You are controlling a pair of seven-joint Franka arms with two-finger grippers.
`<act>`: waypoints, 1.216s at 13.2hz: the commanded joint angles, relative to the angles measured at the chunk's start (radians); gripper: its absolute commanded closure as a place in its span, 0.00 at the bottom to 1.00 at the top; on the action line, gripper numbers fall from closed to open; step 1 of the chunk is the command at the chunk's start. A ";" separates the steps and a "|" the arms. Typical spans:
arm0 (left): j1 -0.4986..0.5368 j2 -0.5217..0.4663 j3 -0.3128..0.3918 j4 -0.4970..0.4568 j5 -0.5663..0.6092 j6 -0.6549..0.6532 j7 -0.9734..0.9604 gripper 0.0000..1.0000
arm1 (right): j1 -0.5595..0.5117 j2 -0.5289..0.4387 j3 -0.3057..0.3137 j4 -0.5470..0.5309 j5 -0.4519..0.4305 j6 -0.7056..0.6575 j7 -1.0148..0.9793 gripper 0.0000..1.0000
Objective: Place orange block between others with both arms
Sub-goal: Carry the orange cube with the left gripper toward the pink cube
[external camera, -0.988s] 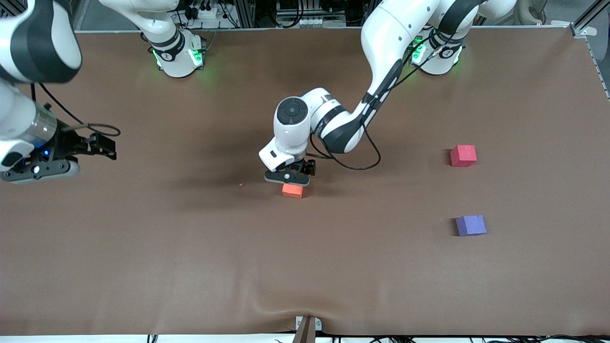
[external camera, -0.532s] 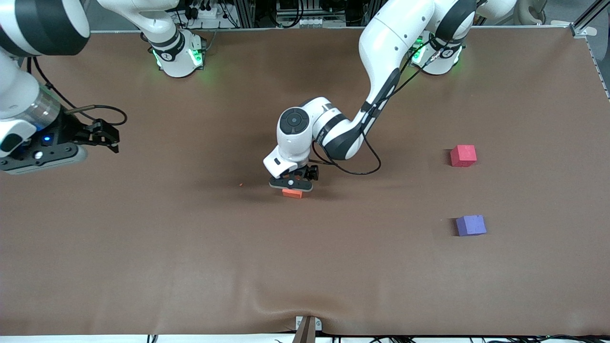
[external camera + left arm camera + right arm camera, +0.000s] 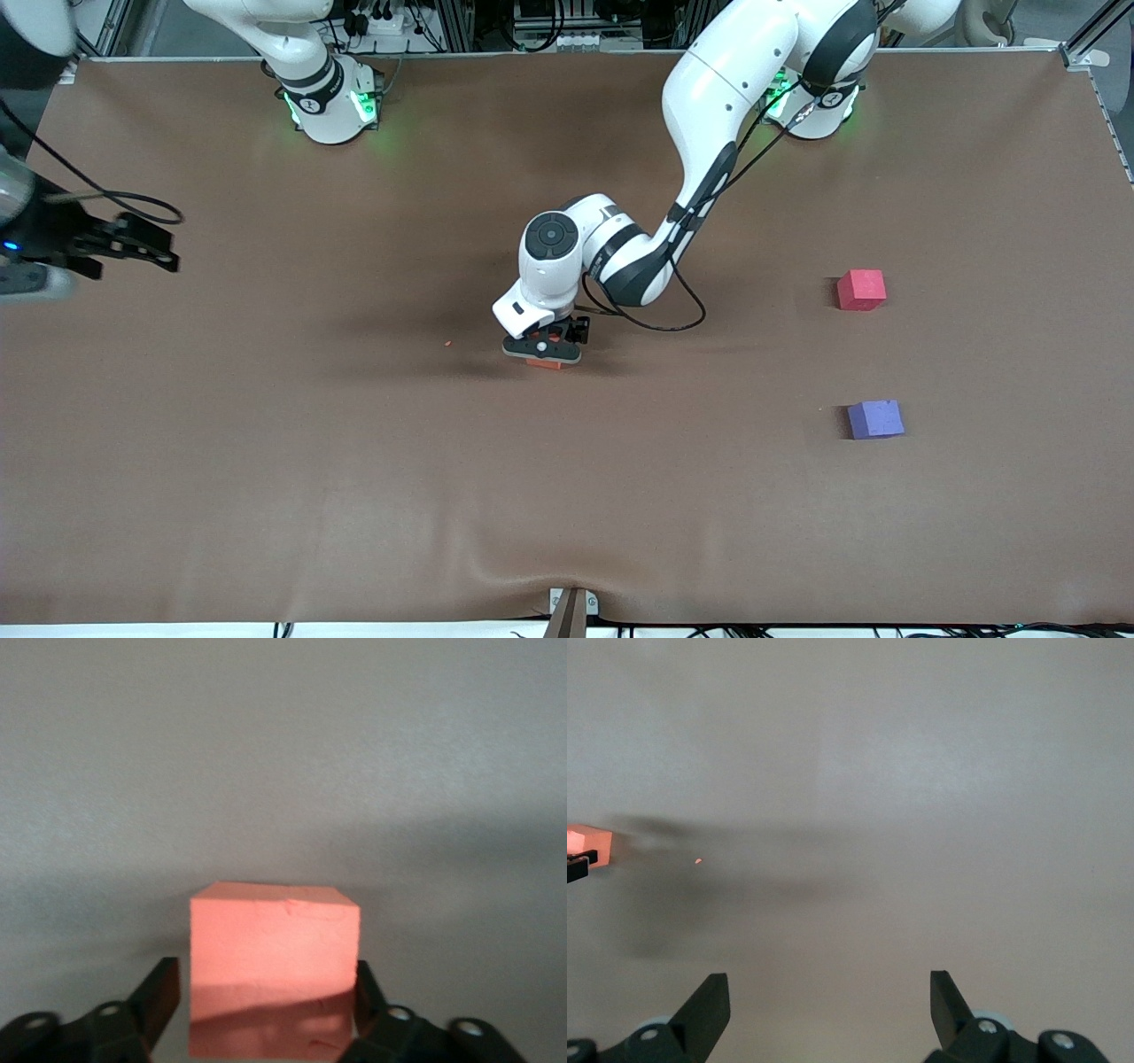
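Orange block (image 3: pixel 545 362) mostly hidden under left gripper (image 3: pixel 542 349) in front view; left wrist view cuts off its lower part. Right gripper (image 3: pixel 133 244) body cut by frame edge.

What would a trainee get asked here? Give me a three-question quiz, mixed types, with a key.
1. True or false: the left gripper has its fingers on either side of the orange block.
2. Which cube lies nearer the front camera: A) red-pink cube B) purple-blue cube?
3. Fill in: the right gripper, over bare table at the right arm's end, is ____.

Key: 1 true; 2 B; 3 open.
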 commanded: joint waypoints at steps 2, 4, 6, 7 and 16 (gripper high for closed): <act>-0.005 0.004 0.037 0.023 0.026 0.003 0.026 1.00 | -0.028 -0.098 0.008 -0.075 0.014 -0.009 0.021 0.00; 0.034 -0.062 0.054 0.005 0.033 -0.009 0.029 1.00 | -0.031 -0.116 0.006 -0.085 0.001 -0.012 0.023 0.00; 0.132 -0.177 0.047 -0.038 0.020 -0.068 0.035 1.00 | -0.025 -0.124 0.008 -0.086 -0.026 -0.015 0.023 0.00; 0.169 -0.226 0.033 -0.047 0.016 -0.116 0.040 1.00 | -0.022 -0.126 0.006 -0.086 -0.032 -0.017 0.023 0.00; 0.564 -0.714 0.007 -0.596 0.014 -0.273 0.289 1.00 | -0.002 -0.121 0.001 -0.098 -0.038 -0.018 0.031 0.00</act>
